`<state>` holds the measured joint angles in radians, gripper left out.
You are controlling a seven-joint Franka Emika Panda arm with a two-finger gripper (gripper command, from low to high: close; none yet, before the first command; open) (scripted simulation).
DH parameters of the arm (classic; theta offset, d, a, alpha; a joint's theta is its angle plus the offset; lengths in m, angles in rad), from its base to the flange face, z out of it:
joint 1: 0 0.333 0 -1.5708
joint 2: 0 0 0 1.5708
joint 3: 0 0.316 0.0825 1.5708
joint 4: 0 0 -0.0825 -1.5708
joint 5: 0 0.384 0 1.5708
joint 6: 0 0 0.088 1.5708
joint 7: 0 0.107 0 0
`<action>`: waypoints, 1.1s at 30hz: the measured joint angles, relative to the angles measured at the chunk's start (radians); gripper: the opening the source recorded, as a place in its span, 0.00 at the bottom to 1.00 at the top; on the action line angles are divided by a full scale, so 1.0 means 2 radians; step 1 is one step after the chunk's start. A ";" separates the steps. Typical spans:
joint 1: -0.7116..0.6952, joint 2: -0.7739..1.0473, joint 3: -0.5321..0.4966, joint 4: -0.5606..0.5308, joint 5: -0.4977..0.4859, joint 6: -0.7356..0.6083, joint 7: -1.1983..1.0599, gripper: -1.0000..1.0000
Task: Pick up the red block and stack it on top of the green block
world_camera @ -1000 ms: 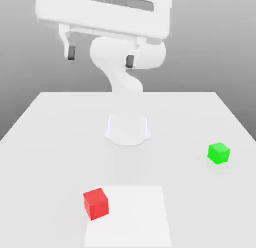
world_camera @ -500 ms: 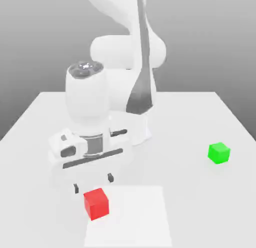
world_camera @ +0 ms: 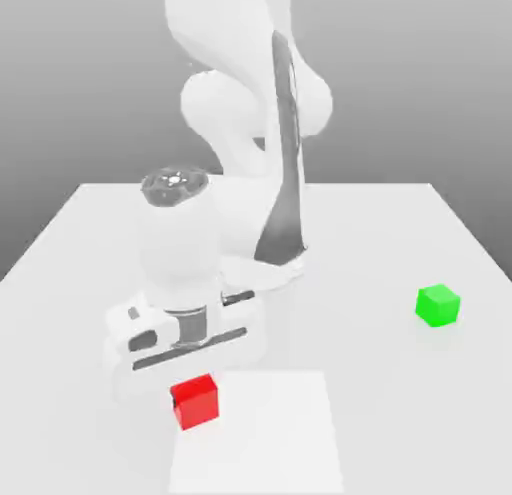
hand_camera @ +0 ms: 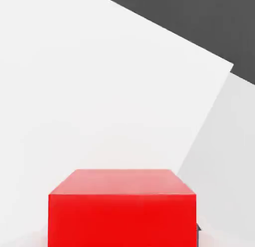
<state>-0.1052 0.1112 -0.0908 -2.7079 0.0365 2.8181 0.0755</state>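
Gripper (world_camera: 193, 383) lowered over small matte red cube (world_camera: 195, 401), fingers clenched on it. Cube rests on white worktop (world_camera: 400, 403) near its front edge. Small matte green cube (world_camera: 438, 306) sits well apart, near the exterior view's right edge.

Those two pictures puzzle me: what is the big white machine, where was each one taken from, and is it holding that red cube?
The white machine is a simulated robot arm with a two-fingered pincer at its end. One picture comes from a camera off the arm, the other from a camera on its hand. On the white table sit the red block and, apart toward the exterior view's right, the green block. The pincer is down over the red block and shut on it; the block still rests on the table.
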 joint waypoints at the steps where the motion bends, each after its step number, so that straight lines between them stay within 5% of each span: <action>1: 0.001 -0.017 0.000 -0.003 -0.006 -0.014 0.004 0.00; 22: 0.399 -0.170 0.251 -0.083 0.088 -0.079 -0.112 0.00; 33: 0.385 -0.120 0.286 -0.080 0.022 -0.034 -0.070 0.00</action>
<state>0.6640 -0.1293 0.4817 -2.8689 0.0804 2.7508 -0.0640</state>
